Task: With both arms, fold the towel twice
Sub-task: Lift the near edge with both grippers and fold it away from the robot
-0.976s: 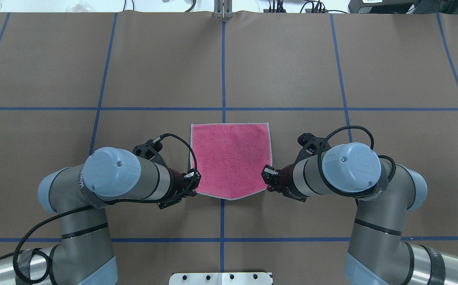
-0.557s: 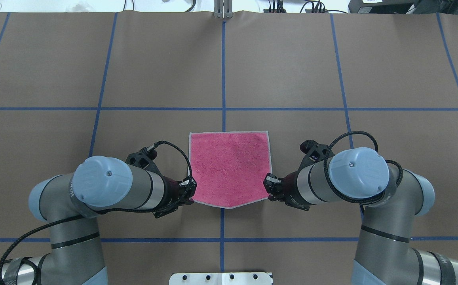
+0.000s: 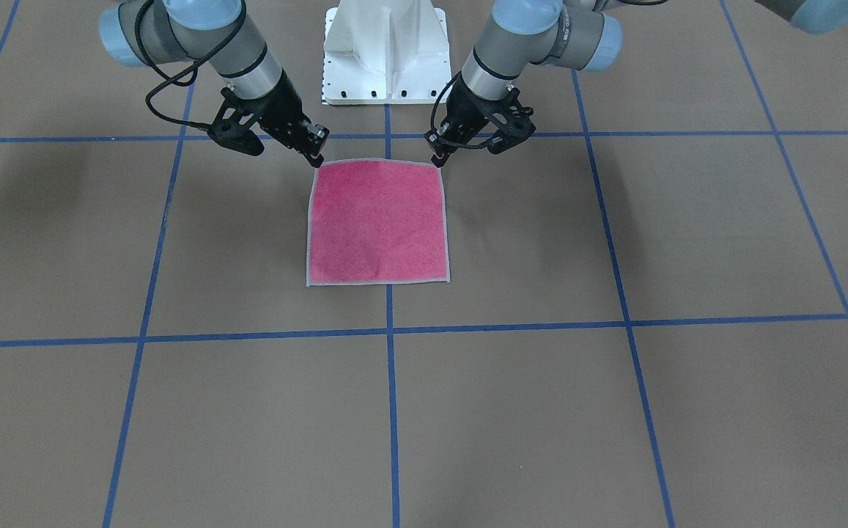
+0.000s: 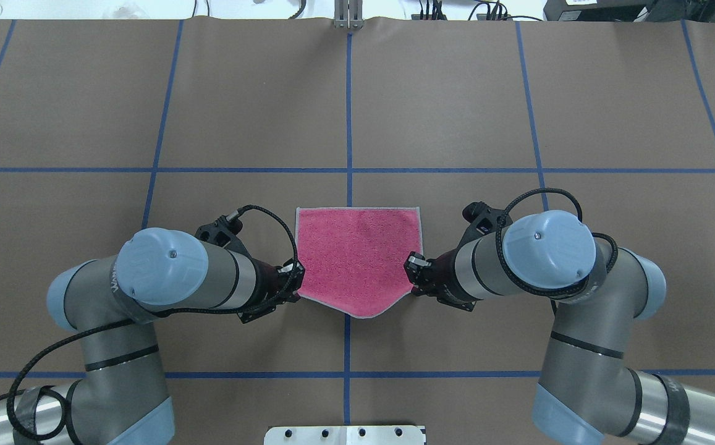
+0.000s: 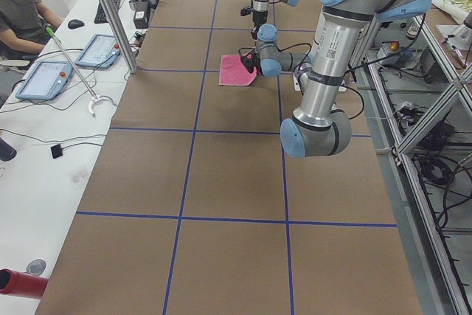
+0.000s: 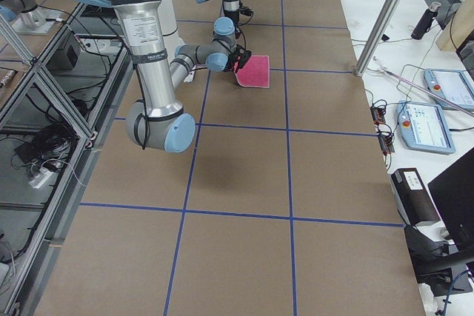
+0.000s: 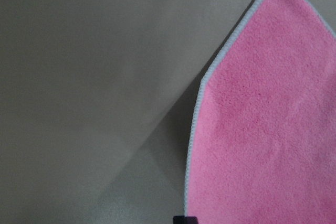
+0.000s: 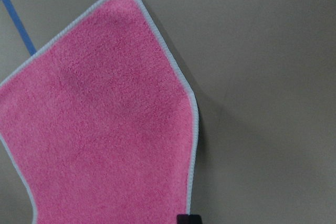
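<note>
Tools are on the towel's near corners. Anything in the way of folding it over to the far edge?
Nothing visible. The left tool and right tool hold the pink square terry towel by its near corners; its top face and the brown paper-covered table around the far edge carry nothing else.

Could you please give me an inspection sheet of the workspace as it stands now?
Surface: brown table cover with a blue tape grid, lying flat.
Job's things: towel, pink face up and unfolded; its two robot-side corners are raised and its far edge lies on the table.
Clutter: nothing seen.
Grippers: left hand and right hand are each shut on a near towel corner.
Cables: a black cable loops over each wrist.
Surroundings: white pedestal base; a seated person at a side bench with tablets.
</note>
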You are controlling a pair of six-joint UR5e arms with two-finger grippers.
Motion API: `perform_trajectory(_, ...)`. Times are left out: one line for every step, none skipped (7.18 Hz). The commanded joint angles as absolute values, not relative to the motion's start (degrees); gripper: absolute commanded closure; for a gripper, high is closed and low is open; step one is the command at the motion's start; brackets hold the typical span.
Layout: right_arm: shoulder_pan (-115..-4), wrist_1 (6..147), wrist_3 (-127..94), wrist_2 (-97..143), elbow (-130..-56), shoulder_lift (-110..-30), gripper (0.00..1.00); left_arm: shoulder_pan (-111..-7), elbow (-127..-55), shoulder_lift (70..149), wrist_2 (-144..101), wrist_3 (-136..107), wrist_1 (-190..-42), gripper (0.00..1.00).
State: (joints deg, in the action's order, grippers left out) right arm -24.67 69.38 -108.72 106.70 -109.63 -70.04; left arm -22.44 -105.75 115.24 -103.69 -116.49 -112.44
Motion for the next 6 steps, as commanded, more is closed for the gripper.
perform_trajectory(-27.8,69.3,-108.7,107.3,-105.1,-67.0,1.00,-26.1,-102.1,118.2,-103.7,-116.6,-112.6,1.00)
perform_trajectory(-29.1,69.3,-108.7,108.5,-105.0,-67.0,1.00,-27.5,-101.0,119.3,-103.8,-116.5,-112.7,1.00)
perform_trajectory(-30.0,69.3,-108.7,108.6,-103.6,-66.4,1.00,-28.8,-99.4,120.5,-103.8,-116.5,-112.8,1.00)
perform_trajectory(-30.6,69.2,-108.7,108.6,-100.8,-64.7,1.00,-29.6,-97.0,121.8,-103.8,-116.2,-112.9,1.00)
perform_trajectory(-31.2,69.1,-108.5,108.6,-100.3,-64.6,1.00,-30.1,-95.2,122.7,-103.8,-116.0,-113.2,1.00)
perform_trajectory(-31.5,69.1,-108.5,108.6,-99.9,-64.5,1.00,-30.6,-93.6,123.7,-103.8,-116.0,-113.3,1.00)
